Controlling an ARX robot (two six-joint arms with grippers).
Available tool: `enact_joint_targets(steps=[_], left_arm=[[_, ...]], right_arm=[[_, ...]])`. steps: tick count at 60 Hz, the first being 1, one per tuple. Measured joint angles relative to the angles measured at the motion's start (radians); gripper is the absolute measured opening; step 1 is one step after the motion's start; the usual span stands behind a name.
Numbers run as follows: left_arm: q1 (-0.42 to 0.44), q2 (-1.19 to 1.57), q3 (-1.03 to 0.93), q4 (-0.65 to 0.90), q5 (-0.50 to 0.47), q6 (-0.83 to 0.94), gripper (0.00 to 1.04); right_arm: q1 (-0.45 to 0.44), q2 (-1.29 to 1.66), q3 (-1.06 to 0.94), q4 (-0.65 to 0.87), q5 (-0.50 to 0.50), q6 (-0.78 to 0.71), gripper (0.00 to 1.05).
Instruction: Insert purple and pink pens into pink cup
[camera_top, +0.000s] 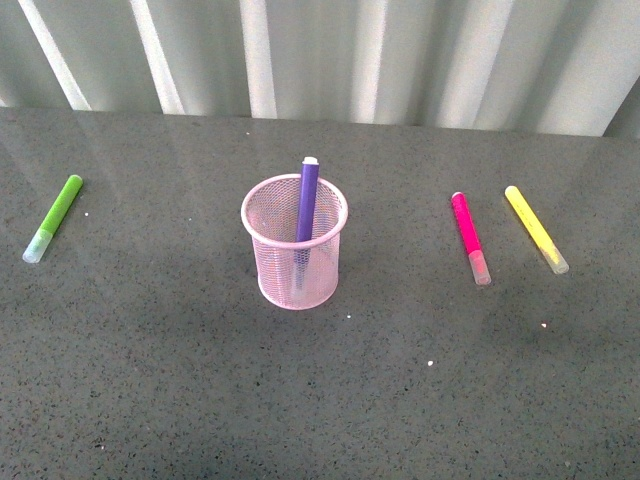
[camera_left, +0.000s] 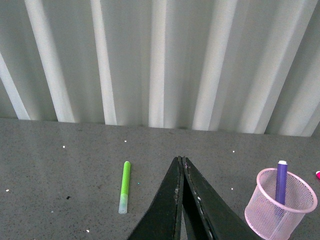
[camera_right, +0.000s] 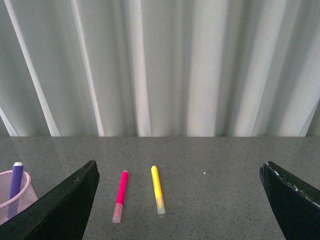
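Observation:
The pink cup (camera_top: 294, 243) stands upright mid-table, and the purple pen (camera_top: 307, 200) leans inside it with its top poking above the rim. To the right of the cup the pink pen (camera_top: 470, 238) lies flat on the table, clear cap toward me. The left wrist view shows my left gripper (camera_left: 181, 159) shut with nothing in it, well back from the cup (camera_left: 280, 205) and the purple pen (camera_left: 281, 181). My right gripper (camera_right: 180, 172) is open wide and empty, with the pink pen (camera_right: 120, 195) lying ahead near one finger. Neither arm appears in the front view.
A lime-green marker (camera_top: 54, 217) lies at the far left of the dark speckled table (camera_top: 320, 400). A yellow marker (camera_top: 535, 228) lies just right of the pink pen. A pale pleated curtain (camera_top: 320, 50) closes off the table's far edge.

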Motion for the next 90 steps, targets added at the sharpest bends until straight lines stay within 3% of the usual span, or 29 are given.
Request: enact_joint_targets(steps=[23, 30, 50, 73, 77, 83, 90], left_arm=[[0.000, -0.134, 0.000, -0.133, 0.000, 0.000, 0.04], [0.000, -0.271, 0.000, -0.302, 0.000, 0.000, 0.04], [0.000, -0.306, 0.000, -0.313, 0.000, -0.001, 0.04], [0.000, -0.306, 0.000, -0.313, 0.000, 0.000, 0.71], [0.000, -0.306, 0.000, -0.313, 0.000, 0.000, 0.82], [0.000, -0.307, 0.000, -0.313, 0.001, 0.001, 0.99], [0.000, -0.307, 0.000, -0.313, 0.000, 0.002, 0.98]], right_arm=[[0.000, 0.000, 0.000, 0.000, 0.000, 0.000, 0.98], [0.000, 0.000, 0.000, 0.000, 0.000, 0.000, 0.98], [0.000, 0.000, 0.000, 0.000, 0.000, 0.000, 0.98], [-0.003, 0.020, 0.016, -0.049, -0.014, -0.021, 0.98], [-0.010, 0.161, 0.092, -0.213, -0.017, -0.109, 0.98], [-0.015, 0.379, 0.135, -0.149, -0.050, -0.190, 0.98], [-0.021, 0.672, 0.238, 0.006, -0.086, -0.213, 0.98]])
